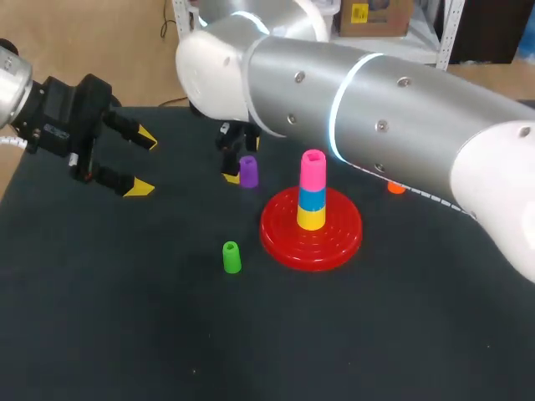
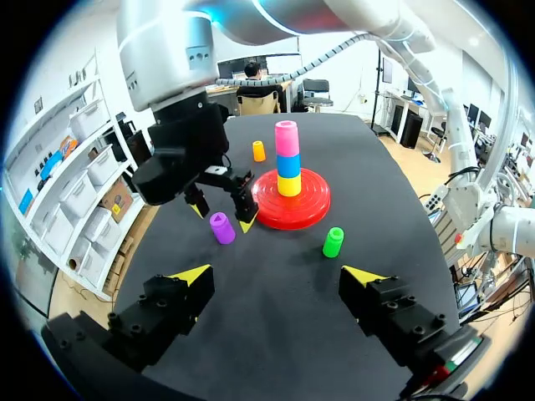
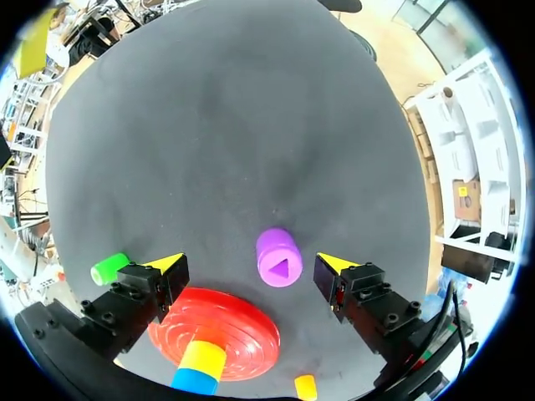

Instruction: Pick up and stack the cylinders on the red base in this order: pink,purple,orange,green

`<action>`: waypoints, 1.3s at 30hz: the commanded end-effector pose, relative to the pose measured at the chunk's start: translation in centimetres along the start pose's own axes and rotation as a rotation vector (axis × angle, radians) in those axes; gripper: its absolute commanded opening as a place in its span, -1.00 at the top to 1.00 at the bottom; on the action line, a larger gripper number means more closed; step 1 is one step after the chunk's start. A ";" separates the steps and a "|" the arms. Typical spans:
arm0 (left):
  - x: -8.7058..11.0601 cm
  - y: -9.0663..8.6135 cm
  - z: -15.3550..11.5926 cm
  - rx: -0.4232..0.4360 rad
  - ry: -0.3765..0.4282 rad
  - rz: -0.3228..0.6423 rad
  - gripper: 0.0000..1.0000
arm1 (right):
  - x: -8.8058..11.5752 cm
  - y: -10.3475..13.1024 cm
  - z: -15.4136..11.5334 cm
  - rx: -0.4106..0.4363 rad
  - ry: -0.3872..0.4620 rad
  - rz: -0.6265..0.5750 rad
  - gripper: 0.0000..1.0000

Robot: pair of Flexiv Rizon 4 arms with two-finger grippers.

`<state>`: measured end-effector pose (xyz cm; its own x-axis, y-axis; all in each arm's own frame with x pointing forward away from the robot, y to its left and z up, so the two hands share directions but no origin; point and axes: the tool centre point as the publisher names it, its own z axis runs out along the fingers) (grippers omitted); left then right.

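Observation:
The red base (image 1: pixel 276 234) carries a yellow, a blue and, on top, a pink cylinder (image 1: pixel 313 170). A purple cylinder (image 1: pixel 248 173) stands left of the base. My right gripper (image 1: pixel 238 157) hangs over it, open. In the right wrist view the purple cylinder (image 3: pixel 278 257) sits between the spread fingers of the right gripper (image 3: pixel 251 263), touching neither. The green cylinder (image 1: pixel 231 256) stands left of the base, slightly toward the front. The orange cylinder (image 1: pixel 395 189) peeks out behind my right arm. My left gripper (image 1: pixel 138 160) is open and empty at the far left; the left wrist view shows the left gripper (image 2: pixel 278 275) well short of the purple cylinder (image 2: pixel 221 227).
My right arm (image 1: pixel 376 109) spans the table's back from the right, above the orange cylinder. The dark tabletop (image 1: pixel 125 317) is bare in front and at the left.

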<state>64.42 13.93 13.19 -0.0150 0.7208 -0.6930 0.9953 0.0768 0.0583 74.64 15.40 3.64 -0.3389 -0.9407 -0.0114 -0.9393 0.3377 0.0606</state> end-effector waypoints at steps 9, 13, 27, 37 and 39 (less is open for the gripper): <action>0.1 0.0 0.0 -0.002 -0.004 0.002 -1.00 | 0.8 -0.7 0.9 0.029 0.012 0.037 -1.00; 0.1 0.0 0.0 -0.002 -0.004 0.002 -1.00 | 0.8 -1.0 1.5 0.026 0.023 0.046 -1.00; 0.1 0.0 0.0 -0.002 -0.004 0.002 -1.00 | 0.5 -1.2 2.1 0.008 0.020 0.054 -1.00; 0.1 0.0 0.0 -0.002 -0.004 0.002 -1.00 | 0.5 -1.2 2.4 -0.015 0.020 0.057 -1.00; 0.1 0.0 0.0 -0.002 -0.004 0.002 -1.00 | 0.5 -1.2 2.5 -0.021 0.023 0.060 -1.00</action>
<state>64.42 13.93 13.20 -0.0150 0.7208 -0.6930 0.9953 0.0768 0.0584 75.02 14.61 1.10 -0.3924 -0.9197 0.0120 -0.9170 0.3922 0.0724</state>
